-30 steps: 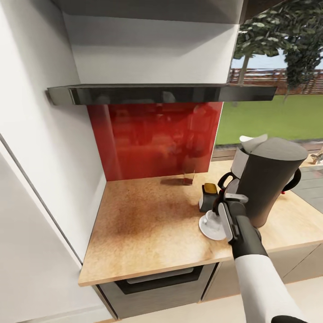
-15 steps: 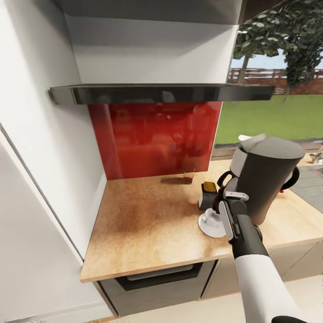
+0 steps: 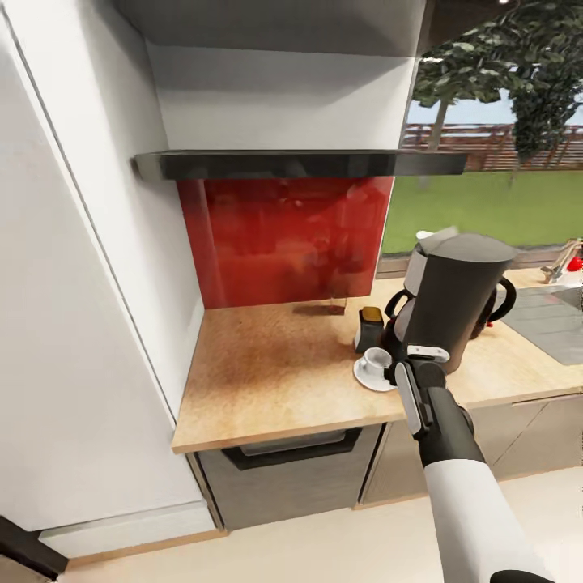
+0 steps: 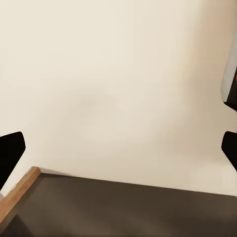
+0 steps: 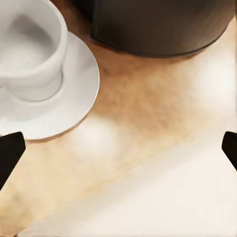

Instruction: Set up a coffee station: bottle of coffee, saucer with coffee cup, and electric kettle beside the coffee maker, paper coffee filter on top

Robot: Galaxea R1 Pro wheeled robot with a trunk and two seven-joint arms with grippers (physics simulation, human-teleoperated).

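Change since earlier frames: the head camera has drawn back and swung, so the whole kitchen corner sits smaller and further right in view; the things on the worktop keep their places relative to one another.

Worktop [image 3: 267,380]: tan speckled surface over grey cabinet fronts, red splashback on the far wall.

Kitchen shelf [image 3: 300,163]: thin glossy dark board above the splashback.

Coffee maker [image 3: 453,304]: tall dark grey cylinder at the right of the worktop, a pale paper filter [image 3: 436,240] showing at its top far edge.

Electric kettle [image 3: 498,301]: partly hidden behind the coffee maker, its black loop handle showing to the right.

Bottle of coffee [image 3: 370,328]: dark with amber top, upright just left of the coffee maker, far side of the saucer.

Saucer [image 3: 360,376]: white, on the worktop just left of the coffee maker's base, near the front edge. Coffee cup [image 3: 376,361]: white, upright on the saucer.

Right hand [image 3: 413,377]: at the worktop's near edge, just right of the saucer; in the right wrist view its two dark fingertips [image 5: 10,153] stand wide apart, released, holding nothing.

Left hand [image 4: 118,153]: fingertips spread wide over pale floor, released and empty.
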